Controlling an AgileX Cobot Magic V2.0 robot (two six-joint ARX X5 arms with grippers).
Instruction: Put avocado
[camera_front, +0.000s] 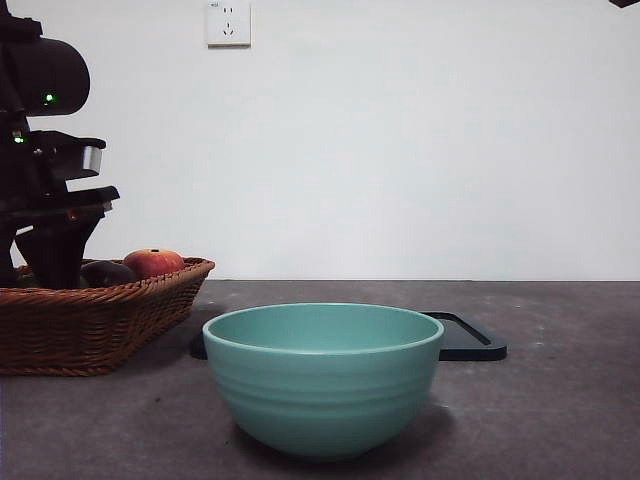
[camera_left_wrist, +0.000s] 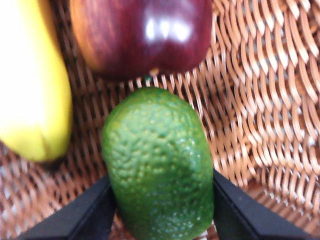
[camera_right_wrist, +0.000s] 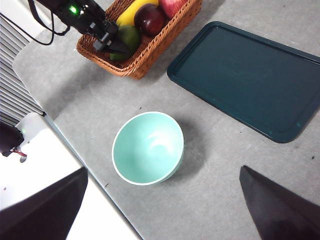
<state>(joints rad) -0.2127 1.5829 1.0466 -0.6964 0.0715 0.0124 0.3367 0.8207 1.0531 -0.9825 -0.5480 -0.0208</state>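
Note:
The avocado (camera_left_wrist: 157, 165), bumpy and green, lies in the wicker basket (camera_left_wrist: 260, 100) between the two black jaws of my left gripper (camera_left_wrist: 161, 200). Both jaws touch its sides, so the gripper is shut on it. From above, the right wrist view shows the same left gripper (camera_right_wrist: 117, 47) reaching into the basket (camera_right_wrist: 145, 62) at the avocado (camera_right_wrist: 129, 36). In the front view the left arm (camera_front: 55, 250) stands dark over the basket (camera_front: 100, 320) and hides the avocado. My right gripper (camera_right_wrist: 162, 172) hangs open high above the table, holding nothing.
A dark maroon fruit (camera_left_wrist: 145, 35) and a banana (camera_left_wrist: 30, 85) lie beside the avocado; a red apple (camera_front: 153, 262) is also in the basket. A teal bowl (camera_front: 322, 380) stands mid-table, with a dark tray (camera_right_wrist: 245, 75) behind it.

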